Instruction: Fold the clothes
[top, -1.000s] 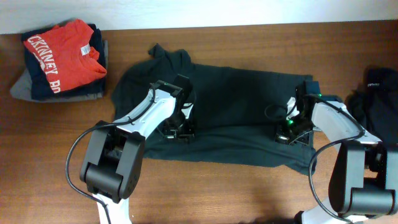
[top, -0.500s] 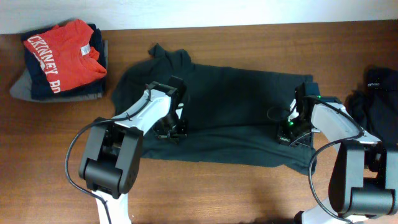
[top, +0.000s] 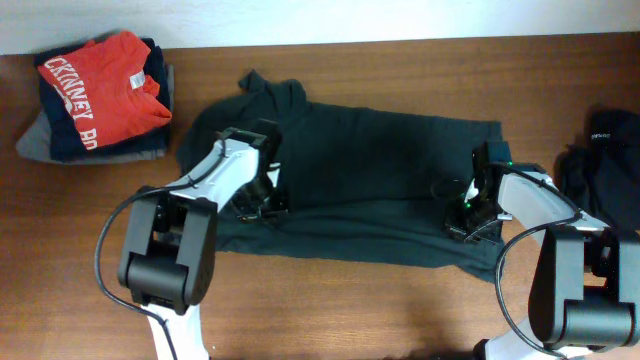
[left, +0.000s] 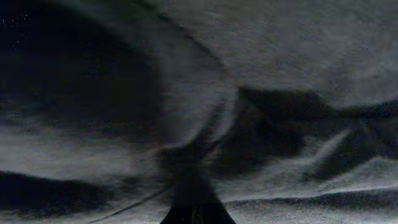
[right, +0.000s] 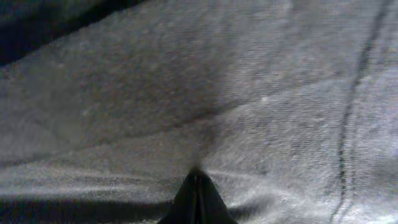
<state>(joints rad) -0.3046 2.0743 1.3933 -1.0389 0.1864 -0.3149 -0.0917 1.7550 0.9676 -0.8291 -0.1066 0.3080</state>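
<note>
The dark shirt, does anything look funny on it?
Yes. The dark T-shirt is bunched up at its top-left corner, and its bottom edge looks folded over in an uneven strip, not flat.

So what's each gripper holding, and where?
Both seem to pinch the dark T-shirt at its lengthwise fold: left gripper near one end, right gripper the other.

- A folded red cotton shirt (top: 105, 85) lies at the far-left corner of the bench (top: 330, 310). It bears white block capitals running slantwise. "CKINNEY" can be read, with the start of the word lost in the fold. The same line goes on with "B"; the rest is unclear.
- A crumpled black garment (top: 610, 150) at the right edge carries a small white mark, too small to read.
</note>
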